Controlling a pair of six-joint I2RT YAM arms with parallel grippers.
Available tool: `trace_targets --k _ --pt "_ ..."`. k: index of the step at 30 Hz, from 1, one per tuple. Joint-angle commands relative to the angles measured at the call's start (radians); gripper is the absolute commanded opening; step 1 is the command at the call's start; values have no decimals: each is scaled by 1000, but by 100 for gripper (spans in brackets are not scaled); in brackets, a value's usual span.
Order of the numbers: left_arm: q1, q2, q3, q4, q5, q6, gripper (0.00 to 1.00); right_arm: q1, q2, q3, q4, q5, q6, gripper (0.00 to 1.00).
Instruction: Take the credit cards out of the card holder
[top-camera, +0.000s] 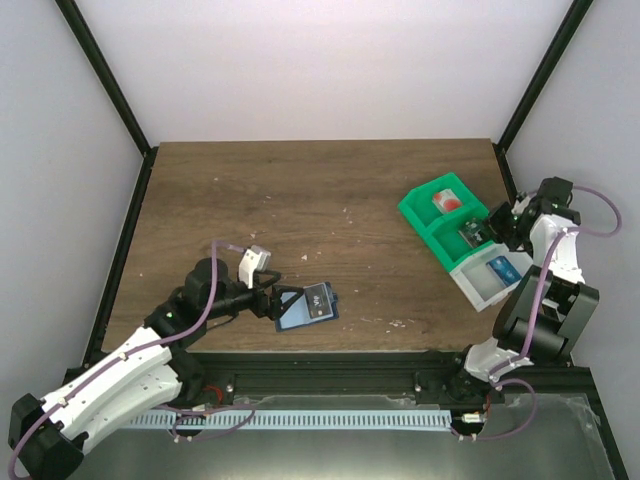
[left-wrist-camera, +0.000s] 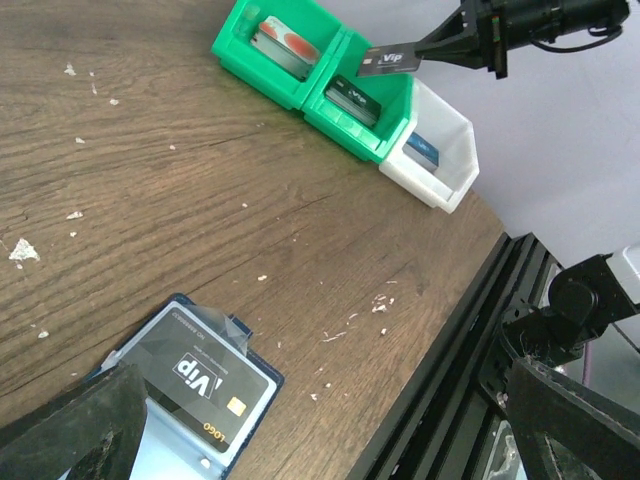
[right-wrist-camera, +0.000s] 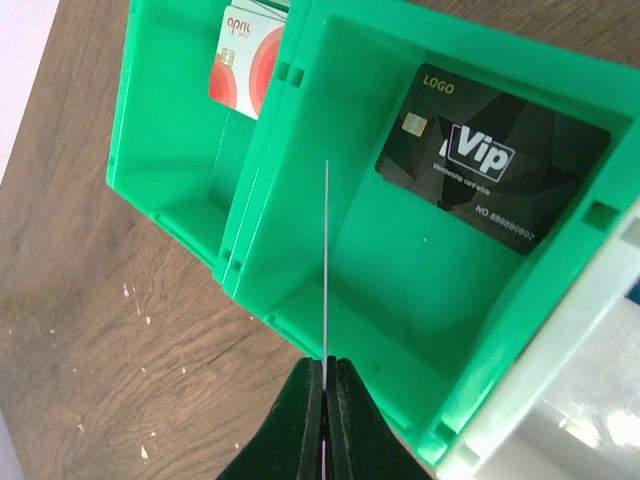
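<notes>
The navy card holder (top-camera: 322, 313) lies open near the table's front edge, with a dark grey Vip card (left-wrist-camera: 195, 375) in its pale inner panel (left-wrist-camera: 165, 445). My left gripper (top-camera: 278, 298) is open at the holder's left edge; one finger (left-wrist-camera: 70, 430) overlaps the holder in the left wrist view. My right gripper (right-wrist-camera: 327, 365) is shut on a second dark grey card, seen edge-on (right-wrist-camera: 327, 260), held above the middle green bin (right-wrist-camera: 300, 300). That card also shows in the left wrist view (left-wrist-camera: 388, 62).
Two green bins and a white bin (top-camera: 478, 285) stand in a row at the right. The far green bin (top-camera: 425, 205) holds a red-pink card (right-wrist-camera: 245, 60), the middle one a dark Vip card (right-wrist-camera: 490, 160), the white one a blue card (left-wrist-camera: 425, 148). A black frame rail (left-wrist-camera: 440, 380) runs along the front edge.
</notes>
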Motion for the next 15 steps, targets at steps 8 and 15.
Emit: trace_targets --k 8,15 --pt "-2 -8 4 31 20 6 100 -17 161 57 103 48 -29 1" --pt "0 -4 3 29 11 10 100 -37 192 25 191 -10 -16 1"
